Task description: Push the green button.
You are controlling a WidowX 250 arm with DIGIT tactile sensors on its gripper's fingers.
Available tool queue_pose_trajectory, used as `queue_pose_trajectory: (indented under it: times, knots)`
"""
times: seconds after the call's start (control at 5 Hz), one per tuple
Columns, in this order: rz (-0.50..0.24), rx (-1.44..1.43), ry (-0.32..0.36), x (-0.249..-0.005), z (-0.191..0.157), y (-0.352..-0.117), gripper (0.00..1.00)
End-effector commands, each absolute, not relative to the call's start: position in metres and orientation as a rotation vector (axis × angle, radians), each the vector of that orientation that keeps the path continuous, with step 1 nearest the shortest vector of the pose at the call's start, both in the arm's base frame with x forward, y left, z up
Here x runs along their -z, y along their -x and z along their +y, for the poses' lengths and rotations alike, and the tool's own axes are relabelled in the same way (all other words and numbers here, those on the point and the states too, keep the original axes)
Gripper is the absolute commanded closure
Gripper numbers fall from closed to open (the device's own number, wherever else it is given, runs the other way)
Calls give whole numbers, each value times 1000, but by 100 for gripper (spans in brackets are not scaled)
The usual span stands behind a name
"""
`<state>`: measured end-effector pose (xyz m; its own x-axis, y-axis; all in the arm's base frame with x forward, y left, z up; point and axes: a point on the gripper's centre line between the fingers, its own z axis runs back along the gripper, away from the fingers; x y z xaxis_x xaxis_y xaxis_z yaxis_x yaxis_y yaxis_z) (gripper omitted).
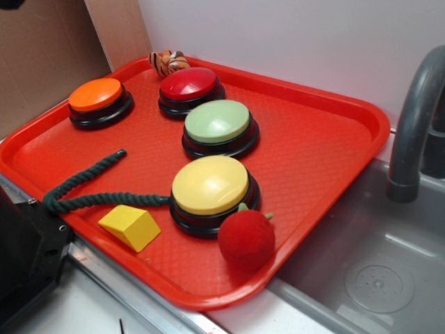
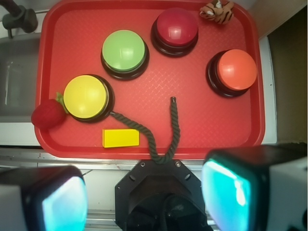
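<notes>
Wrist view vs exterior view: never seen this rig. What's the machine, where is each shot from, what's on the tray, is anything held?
The machine is a small robot arm with a two-fingered claw. The wrist view comes from a camera on the arm, looking down past the claw: the two blurred blocks with teal pads at the bottom are its fingers, spread wide with nothing between them. The exterior view is a fixed camera beside the scene, and it does not show the claw.

A red tray sits next to a grey sink. On it are four domed buttons: the green button, a yellow button, a red button and an orange button. There is also a dark green rope, a yellow block, a red plush strawberry and a small toy tiger.

Nothing is held or pressed.
</notes>
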<state>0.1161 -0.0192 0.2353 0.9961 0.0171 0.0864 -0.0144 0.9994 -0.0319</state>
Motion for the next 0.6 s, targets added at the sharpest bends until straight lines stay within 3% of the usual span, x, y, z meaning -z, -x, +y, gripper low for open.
queue_pose_trajectory:
  times: [0.0,0.2,0.4]
  knots:
    - [-87,-16,31,-235,-19,-116,0]
    - [-152,132,10,-196,-18,-166,0]
    - [-195,185,11,-174,-21,-218,0]
